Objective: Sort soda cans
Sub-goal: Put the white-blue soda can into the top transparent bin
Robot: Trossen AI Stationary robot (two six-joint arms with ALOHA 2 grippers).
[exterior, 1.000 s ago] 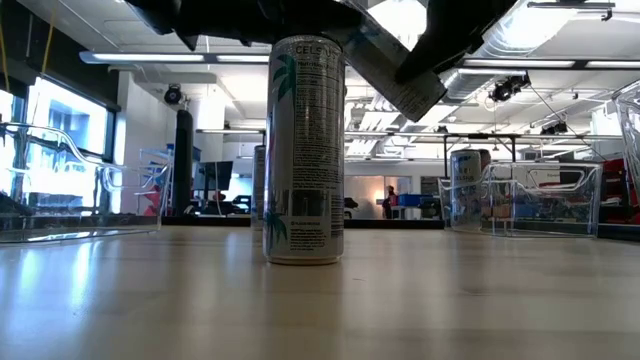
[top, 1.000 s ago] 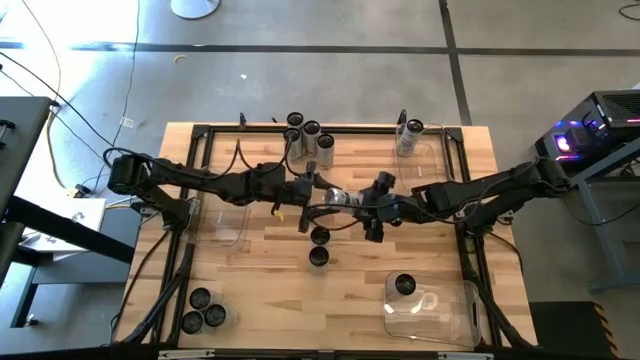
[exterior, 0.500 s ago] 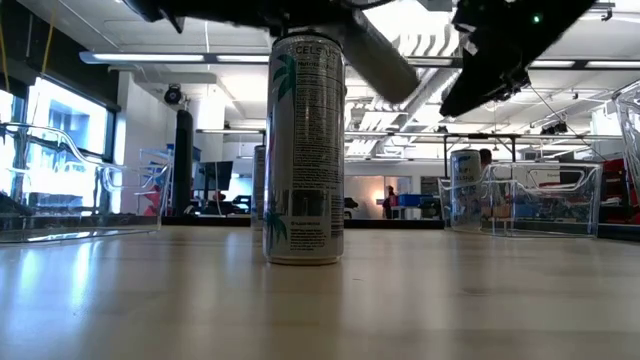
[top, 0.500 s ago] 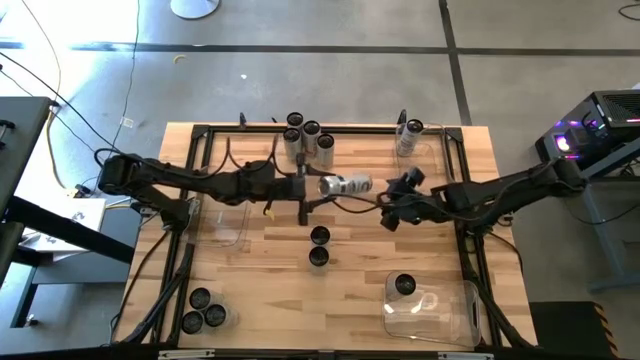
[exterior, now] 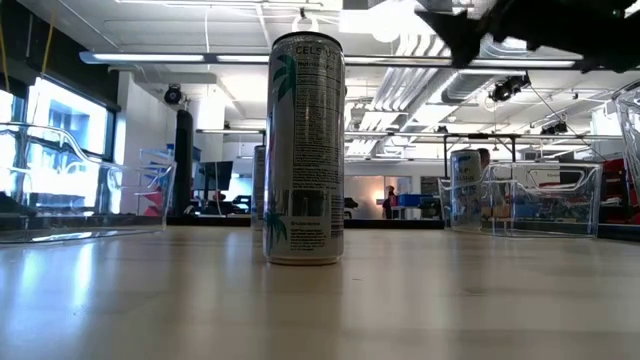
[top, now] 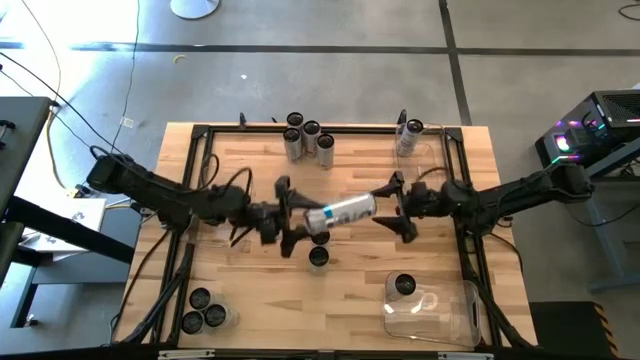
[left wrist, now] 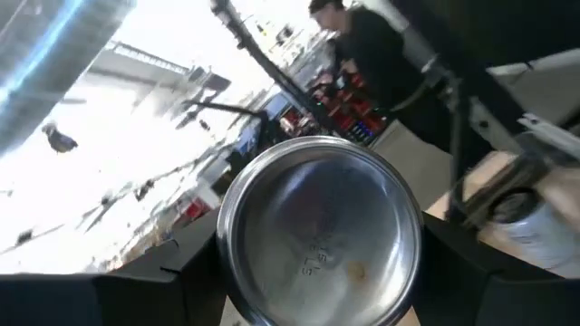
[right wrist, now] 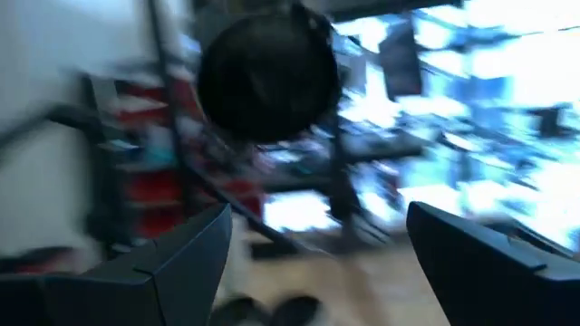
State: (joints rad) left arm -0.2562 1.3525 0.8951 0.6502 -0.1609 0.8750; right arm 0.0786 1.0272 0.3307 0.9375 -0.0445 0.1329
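A silvery soda can (top: 342, 211) lies level in the air above the table's middle, held by my left gripper (top: 300, 221), which is shut on it. My right gripper (top: 392, 208) is open just right of the can's free end; its wrist view shows the can's dark round top (right wrist: 267, 77) beyond the spread fingers, apart from them. Two cans (top: 318, 256) stand on their bases on the table below; the nearer one fills the low view (exterior: 305, 150). Several cans (top: 308, 138) stand at the far edge. My left gripper pinches the can between its two fingers at its bottom end (left wrist: 317, 235), whose silvery hollow faces the wrist camera. The fingers (left wrist: 186, 272) come level from the table's left and lie along the can. The can is lifted clear and sticks out toward the right, slightly tilted.
One can stands in the far right clear bin (top: 428, 152), another in the near right bin (top: 435, 310), three on the bare table at the near left. A further clear bin (top: 228, 228) sits under my left arm. Black frame rails run along the table's sides.
Only my left gripper held the can a second ago. My right gripper was already open and has risen a little. My left gripper has carried the can toward the near edge and turned it from a downward slant to about level.
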